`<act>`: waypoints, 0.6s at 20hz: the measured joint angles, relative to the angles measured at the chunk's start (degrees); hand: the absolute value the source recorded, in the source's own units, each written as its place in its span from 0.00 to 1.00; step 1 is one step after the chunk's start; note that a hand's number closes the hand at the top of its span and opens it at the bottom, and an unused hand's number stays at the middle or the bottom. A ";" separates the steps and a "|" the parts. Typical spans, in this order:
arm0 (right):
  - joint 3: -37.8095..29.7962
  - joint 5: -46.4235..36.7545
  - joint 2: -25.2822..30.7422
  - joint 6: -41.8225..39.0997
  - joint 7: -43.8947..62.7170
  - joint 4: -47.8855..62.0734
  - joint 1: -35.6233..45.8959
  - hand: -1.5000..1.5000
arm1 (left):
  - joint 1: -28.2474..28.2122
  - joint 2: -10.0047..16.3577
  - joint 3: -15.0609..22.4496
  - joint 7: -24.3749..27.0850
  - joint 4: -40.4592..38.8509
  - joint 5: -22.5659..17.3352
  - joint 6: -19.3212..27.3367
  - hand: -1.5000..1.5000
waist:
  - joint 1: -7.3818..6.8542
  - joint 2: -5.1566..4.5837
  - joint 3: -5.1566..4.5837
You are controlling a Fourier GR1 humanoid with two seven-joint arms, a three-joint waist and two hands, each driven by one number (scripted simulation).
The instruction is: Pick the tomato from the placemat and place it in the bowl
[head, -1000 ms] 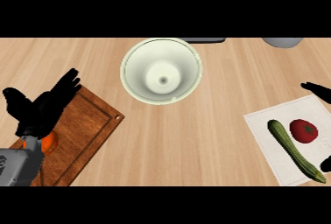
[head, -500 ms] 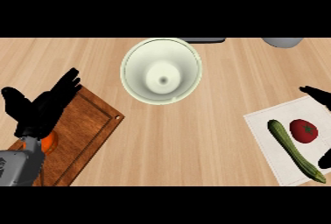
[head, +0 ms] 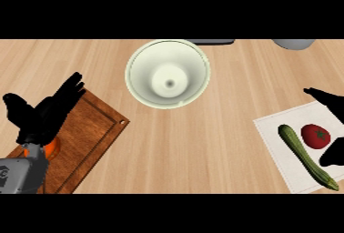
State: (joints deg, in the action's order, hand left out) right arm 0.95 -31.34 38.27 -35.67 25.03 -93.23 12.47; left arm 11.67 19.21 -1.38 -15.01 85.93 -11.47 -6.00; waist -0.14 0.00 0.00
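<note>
A red tomato (head: 316, 136) lies on a white placemat (head: 279, 136) at the right edge, beside a long green cucumber (head: 306, 156). A pale green bowl (head: 168, 73) stands at the top middle of the wooden counter. My right hand (head: 329, 101) shows only in part at the right edge, its fingers spread above and below the tomato without touching it. My left hand (head: 43, 111) rests open at the left, fingers up, over a wooden cutting board (head: 87, 136).
An orange object (head: 52, 146) peeks out under my left wrist on the board. A grey vessel (head: 293, 43) and a dark object (head: 211, 41) sit at the counter's far edge. Bare wood lies between bowl and placemat.
My right hand has crept a little left, nearer to the tomato. The left hand, the bowl and the tomato have not moved.
</note>
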 measured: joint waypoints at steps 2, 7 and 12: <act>-0.72 -1.40 -0.64 0.09 -1.58 1.95 0.27 0.00 | 0.12 -0.16 -0.71 0.17 -0.41 0.39 -0.67 0.50 | 0.02 -0.01 0.01; -0.44 -5.03 -3.31 1.30 -3.60 4.56 -0.42 0.00 | 1.29 -0.90 -1.64 -1.45 -0.41 1.12 -1.12 0.50 | 0.09 0.00 0.00; -1.30 -7.60 -4.74 0.68 -5.34 7.27 0.22 0.00 | -0.12 -2.44 -1.81 -2.28 1.76 2.46 -1.00 0.50 | 0.05 0.00 0.01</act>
State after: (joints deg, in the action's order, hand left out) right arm -0.35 -38.94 33.53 -34.99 19.69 -85.96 12.69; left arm 11.55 16.77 -3.19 -17.29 87.68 -9.02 -7.00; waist -0.09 0.00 0.01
